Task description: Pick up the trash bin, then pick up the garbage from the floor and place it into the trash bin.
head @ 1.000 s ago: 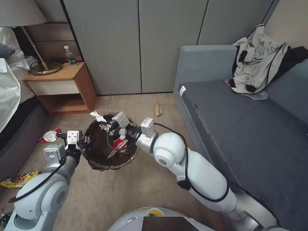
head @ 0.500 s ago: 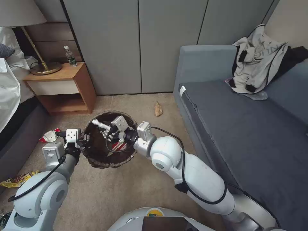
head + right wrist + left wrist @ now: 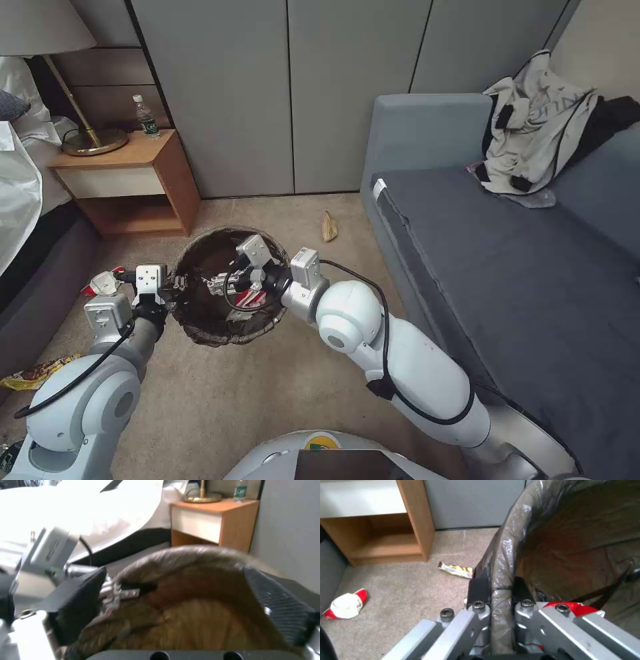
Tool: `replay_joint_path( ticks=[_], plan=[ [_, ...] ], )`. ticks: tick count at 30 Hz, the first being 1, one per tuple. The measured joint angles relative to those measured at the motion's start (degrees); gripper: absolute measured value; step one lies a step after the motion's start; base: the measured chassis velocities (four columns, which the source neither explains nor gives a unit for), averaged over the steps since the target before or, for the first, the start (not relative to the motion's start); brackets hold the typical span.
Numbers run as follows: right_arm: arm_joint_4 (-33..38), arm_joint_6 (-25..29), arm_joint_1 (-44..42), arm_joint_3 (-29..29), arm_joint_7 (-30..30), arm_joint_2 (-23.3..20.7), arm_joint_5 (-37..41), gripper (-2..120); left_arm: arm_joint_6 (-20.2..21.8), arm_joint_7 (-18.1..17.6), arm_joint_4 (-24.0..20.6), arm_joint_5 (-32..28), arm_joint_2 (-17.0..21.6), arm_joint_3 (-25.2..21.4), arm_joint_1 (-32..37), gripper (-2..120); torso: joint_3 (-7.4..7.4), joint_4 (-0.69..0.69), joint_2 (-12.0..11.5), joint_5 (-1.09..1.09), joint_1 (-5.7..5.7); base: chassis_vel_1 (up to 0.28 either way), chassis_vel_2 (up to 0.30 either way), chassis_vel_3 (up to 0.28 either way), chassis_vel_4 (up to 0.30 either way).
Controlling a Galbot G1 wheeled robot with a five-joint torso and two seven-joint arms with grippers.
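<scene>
The left gripper [image 3: 175,285] is clamped on the rim of the bin [image 3: 200,331], one dark finger [image 3: 478,588] outside and one inside the glossy, crinkled brown liner, holding the round bin above the beige carpet [image 3: 220,393] in front of the robot. The right gripper [image 3: 217,285] reaches into the bin's mouth from the sofa side, its textured black fingers [image 3: 283,610] spread wide with nothing between them. A red-and-white scrap [image 3: 250,298] lies inside the bin beneath the right wrist. On the short-pile carpet to the robot's left, a yellow wrapper [image 3: 37,372] lies flat beside the dark bed base [image 3: 40,293]; farther on, a crushed red-and-white carton [image 3: 101,283] sits just left of the left gripper. In the left wrist view a small striped wrapper [image 3: 456,570] rests on the carpet close to the bin's wall. Beyond the bin, a tan paper bag [image 3: 329,226] lies by the grey fabric sofa [image 3: 533,267]. At the far left stands a boxy wooden nightstand [image 3: 127,183] carrying a brass lamp [image 3: 83,120] and a clear bottle [image 3: 146,117], before smooth grey cabinet doors [image 3: 287,87]. Rumpled clothes [image 3: 540,133] drape the sofa's back.
</scene>
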Motion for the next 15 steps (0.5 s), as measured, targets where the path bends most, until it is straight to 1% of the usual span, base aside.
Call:
replay_joint_path(
  ticks=[3,5,6,7,9,10,12,13,14,15],
  plan=[
    [0.73,0.68,0.54,1.33,0.65,0.22,1.23,100,0.0,0.0,0.03,0.01,-0.22,0.0,-0.05,2,0.0,0.0,0.0,0.0,0.0,0.0,0.0,0.0,0.0],
    [1.65,2.4,1.28,3.03,2.5,0.5,2.72,100,0.0,0.0,0.23,0.02,-0.47,0.01,-0.2,2,0.0,0.0,0.0,0.0,0.0,0.0,0.0,0.0,0.0],
    [1.65,2.4,1.28,3.03,2.5,0.5,2.72,100,0.0,0.0,0.23,0.02,-0.47,0.01,-0.2,2,0.0,0.0,0.0,0.0,0.0,0.0,0.0,0.0,0.0],
    [2.25,3.02,1.67,3.93,3.88,0.65,4.03,100,0.0,0.0,0.35,0.03,-0.58,0.02,-0.27,2,0.0,0.0,0.0,0.0,0.0,0.0,0.0,0.0,0.0],
    [3.58,3.97,2.53,6.92,6.17,1.0,7.17,100,0.0,0.0,0.6,0.04,-0.71,0.05,-0.4,2,0.0,0.0,0.0,0.0,0.0,0.0,0.0,0.0,0.0],
    [3.96,4.3,2.88,8.63,6.39,0.98,7.75,100,0.0,0.0,0.69,0.04,-0.71,0.05,-0.49,2,0.0,0.0,0.0,0.0,0.0,0.0,0.0,0.0,0.0],
    [4.09,4.47,3.03,9.61,6.39,0.91,7.86,100,0.0,0.0,0.73,0.04,-0.71,0.05,-0.54,2,0.0,0.01,0.0,0.0,0.0,0.0,0.0,0.0,0.0],
    [4.33,4.86,3.19,11.94,6.34,0.58,7.89,100,0.0,0.0,0.78,0.02,-0.69,0.03,-0.66,2,0.0,0.01,0.0,0.0,0.0,0.0,0.0,0.0,0.0],
    [4.4,4.94,3.16,12.94,6.24,0.36,7.88,100,0.0,0.0,0.78,0.0,-0.67,-0.01,-0.7,2,0.0,0.0,0.0,0.0,0.0,0.0,0.0,0.0,0.0],
    [4.51,5.06,2.52,15.56,5.73,-0.27,7.28,100,0.0,0.0,0.78,-0.07,-0.66,-0.18,-0.73,2,0.0,0.01,0.0,0.0,0.0,0.0,0.0,0.0,0.0]
  ],
)
